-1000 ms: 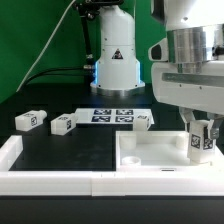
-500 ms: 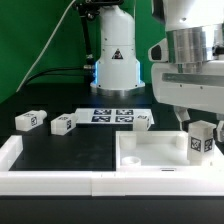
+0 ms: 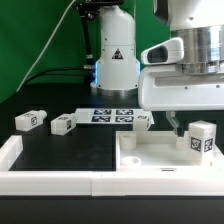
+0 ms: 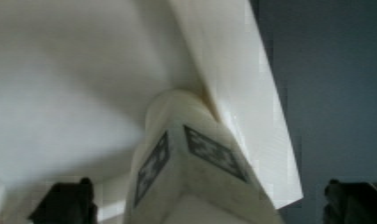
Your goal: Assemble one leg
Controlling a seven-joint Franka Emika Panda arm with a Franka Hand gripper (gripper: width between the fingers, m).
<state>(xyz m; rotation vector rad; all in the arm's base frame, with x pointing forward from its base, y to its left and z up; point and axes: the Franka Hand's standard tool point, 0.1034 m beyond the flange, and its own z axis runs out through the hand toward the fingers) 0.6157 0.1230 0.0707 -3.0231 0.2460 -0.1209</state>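
Change: we see the gripper (image 3: 178,128) has opened and turned about the leg (image 3: 203,139).
Arm: hangs above the tabletop (image 3: 150,150).
Gripper: open, empty.
Leg: upright on the tabletop's corner.

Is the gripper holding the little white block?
No, the gripper is open and the leg stands by itself on the tabletop.

Smooth, matt white plastic on the leg (image 3: 203,139), with a printed black-and-white tag; same finish on the large flat piece (image 3: 150,155). Matt black bench (image 3: 70,155). Glossy white casing, brushed metal on the arm (image 3: 195,50).
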